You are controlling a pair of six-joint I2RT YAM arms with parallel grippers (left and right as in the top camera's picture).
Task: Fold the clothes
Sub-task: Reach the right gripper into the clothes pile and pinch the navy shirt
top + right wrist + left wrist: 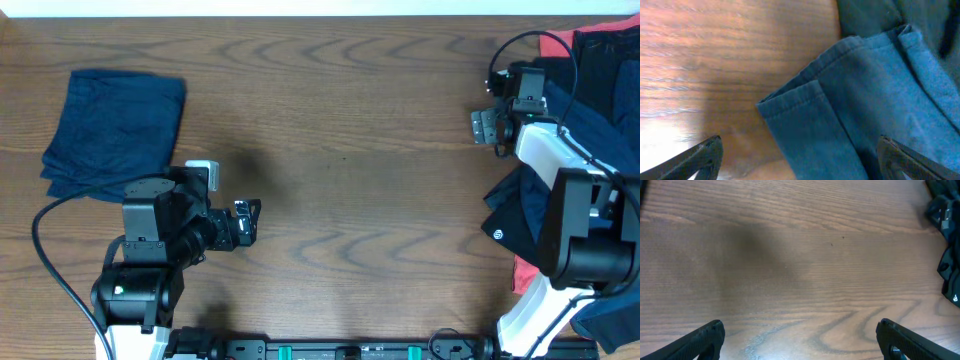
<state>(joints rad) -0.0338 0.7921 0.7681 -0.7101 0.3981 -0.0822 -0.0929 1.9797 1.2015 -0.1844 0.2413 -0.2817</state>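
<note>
A folded navy garment [115, 130] lies flat at the table's far left. A heap of unfolded clothes [600, 130] lies at the right: navy pieces, a black one with a small white logo [510, 225], and a coral-red one [600, 38] at the back. My left gripper [247, 222] is open and empty over bare wood [800, 335]. My right gripper [487, 127] is open at the heap's left edge. In the right wrist view its fingers [799, 157] straddle a hemmed navy edge [840, 130] without closing on it.
The wood table [350, 150] stretches between the folded piece and the heap. The right arm's white and black body [570, 210] lies over the heap. A black cable [55, 260] loops beside the left arm's base. The heap's dark edge shows at the left wrist view's right [947, 255].
</note>
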